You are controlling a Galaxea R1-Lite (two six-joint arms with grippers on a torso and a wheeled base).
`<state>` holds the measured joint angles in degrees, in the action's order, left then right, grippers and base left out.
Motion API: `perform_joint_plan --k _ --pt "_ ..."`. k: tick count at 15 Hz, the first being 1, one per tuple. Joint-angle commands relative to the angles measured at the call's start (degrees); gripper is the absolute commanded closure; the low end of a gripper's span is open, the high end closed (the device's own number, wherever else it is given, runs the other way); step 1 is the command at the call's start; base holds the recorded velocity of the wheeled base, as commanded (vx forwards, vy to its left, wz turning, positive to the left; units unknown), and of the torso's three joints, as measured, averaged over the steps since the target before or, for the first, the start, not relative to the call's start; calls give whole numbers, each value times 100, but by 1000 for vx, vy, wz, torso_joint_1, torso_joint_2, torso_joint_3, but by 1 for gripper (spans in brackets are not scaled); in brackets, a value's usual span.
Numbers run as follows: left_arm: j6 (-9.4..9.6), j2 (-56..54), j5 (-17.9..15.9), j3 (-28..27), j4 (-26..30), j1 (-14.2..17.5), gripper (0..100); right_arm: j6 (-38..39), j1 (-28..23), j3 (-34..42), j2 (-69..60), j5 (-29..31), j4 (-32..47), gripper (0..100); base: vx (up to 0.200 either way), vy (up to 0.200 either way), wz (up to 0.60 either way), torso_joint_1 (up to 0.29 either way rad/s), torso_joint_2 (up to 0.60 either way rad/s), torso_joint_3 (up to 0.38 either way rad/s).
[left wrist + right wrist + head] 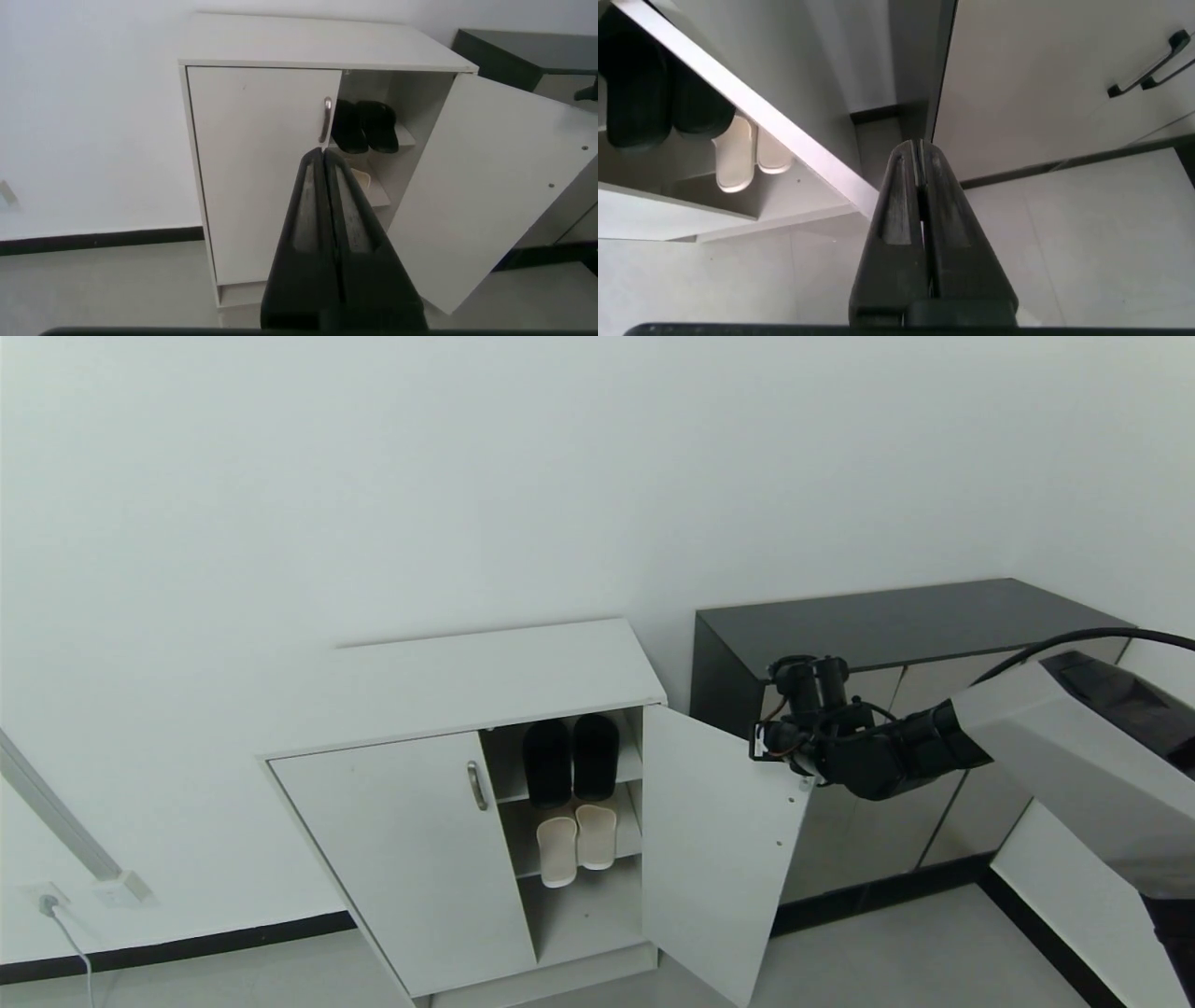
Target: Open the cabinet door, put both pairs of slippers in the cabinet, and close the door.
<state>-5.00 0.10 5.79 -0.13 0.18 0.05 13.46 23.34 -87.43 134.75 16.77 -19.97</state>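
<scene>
The white cabinet has its right door swung open and its left door closed. A black pair of slippers stands on the upper shelf, and a beige pair on the shelf below. My right gripper is shut and empty, right at the open door's upper outer corner; I cannot tell whether it touches. The right wrist view shows the right gripper beside the door's edge, with both pairs beyond. My left gripper is shut and empty, held back from the cabinet front, facing the left door's handle.
A dark low cabinet stands against the wall just right of the open door, its handle in the right wrist view. A wall socket with a cable sits at the far left. Grey floor lies in front.
</scene>
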Motion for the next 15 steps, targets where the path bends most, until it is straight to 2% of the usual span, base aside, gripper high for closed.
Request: perform_joint_plan --k 1,6,10,12,15 --pt "-1 -1 1 5 -1 4 100 -1 3 -20 68 10 2 100 0 0 0 0 0 0" --pt "-1 -1 1 -4 -1 4 100 8 47 16 60 19 2 100 0 0 0 0 0 0" --pt "-1 -1 1 -4 -1 4 100 166 285 262 -99 80 -7 100 0 0 0 0 0 0" --pt "-1 -1 1 5 -1 4 100 192 460 508 -266 89 -104 100 0 0 0 0 0 0" --pt "-1 -1 1 -4 -1 4 100 192 988 1105 -652 89 -350 100 0 0 0 0 0 0"
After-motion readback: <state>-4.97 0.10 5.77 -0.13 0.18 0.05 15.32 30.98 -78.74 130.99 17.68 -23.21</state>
